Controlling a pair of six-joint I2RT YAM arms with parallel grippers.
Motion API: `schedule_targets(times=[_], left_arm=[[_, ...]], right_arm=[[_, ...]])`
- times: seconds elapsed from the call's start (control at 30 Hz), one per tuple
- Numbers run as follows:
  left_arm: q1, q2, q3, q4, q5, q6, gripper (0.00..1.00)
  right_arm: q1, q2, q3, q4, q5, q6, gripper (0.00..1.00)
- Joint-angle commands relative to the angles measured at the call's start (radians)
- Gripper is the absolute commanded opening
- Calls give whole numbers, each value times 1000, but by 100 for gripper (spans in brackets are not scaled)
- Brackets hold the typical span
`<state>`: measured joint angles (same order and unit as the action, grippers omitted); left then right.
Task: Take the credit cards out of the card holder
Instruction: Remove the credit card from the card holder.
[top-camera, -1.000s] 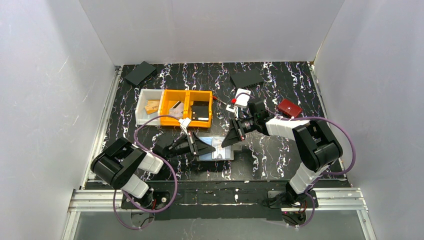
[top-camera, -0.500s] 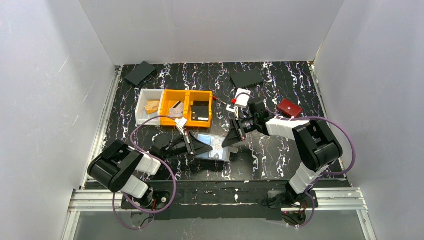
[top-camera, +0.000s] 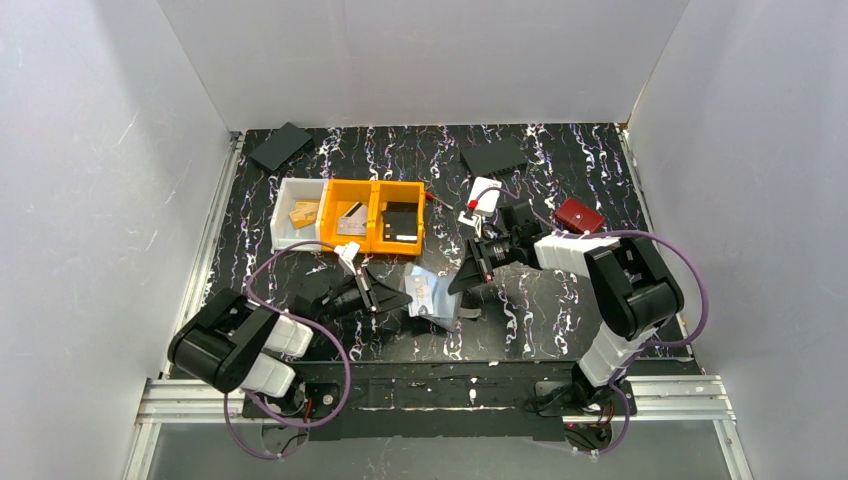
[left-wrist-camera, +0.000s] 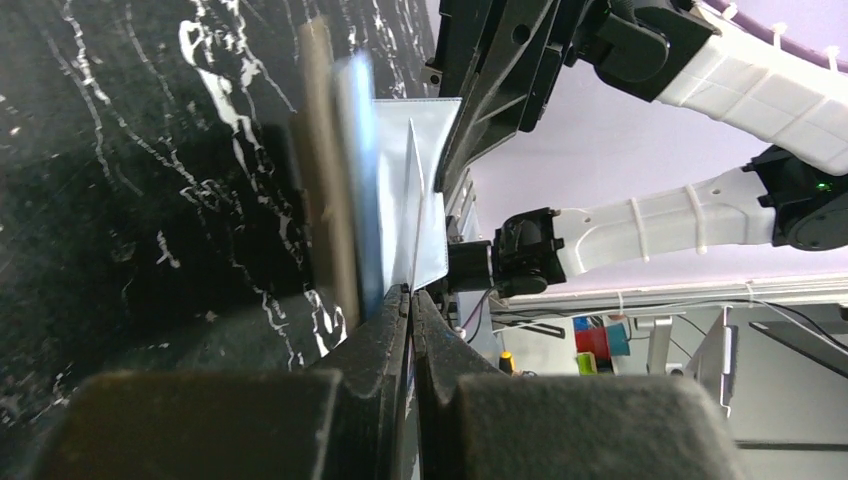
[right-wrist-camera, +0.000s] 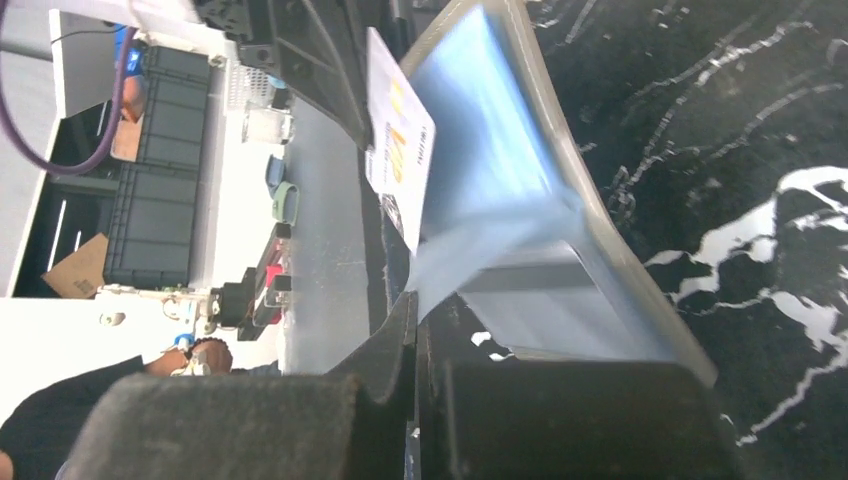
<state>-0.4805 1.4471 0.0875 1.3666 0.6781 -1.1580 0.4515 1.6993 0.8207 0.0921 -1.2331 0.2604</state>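
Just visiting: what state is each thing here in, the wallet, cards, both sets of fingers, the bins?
card holder: open, tipped up between the arms.
credit card: fully out of the holder.
left fingers: closed, seemingly on that card.
right fingers: closed on the holder's pale blue flap.
red wallet: shut, lying flat.
orange bin: open-topped, with items inside.

The card holder (left-wrist-camera: 322, 170) is blurred in both wrist views; print on the credit card (right-wrist-camera: 400, 135) is unreadable.
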Motion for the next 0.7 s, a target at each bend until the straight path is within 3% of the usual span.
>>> schedule_targets(times=[0.0,0.33,0.67], left_arm=[[17,-73,-18,-87,2,49,0],[42,-229,-14,-318,-9,129,0],[43,-430,-12,-512,-8,167,0]], right_arm=[[-10,30,29,-71,74,-85,1],[-7,106,103,-303,290,-256,1],[9,21,172,-473,415,-462,2]])
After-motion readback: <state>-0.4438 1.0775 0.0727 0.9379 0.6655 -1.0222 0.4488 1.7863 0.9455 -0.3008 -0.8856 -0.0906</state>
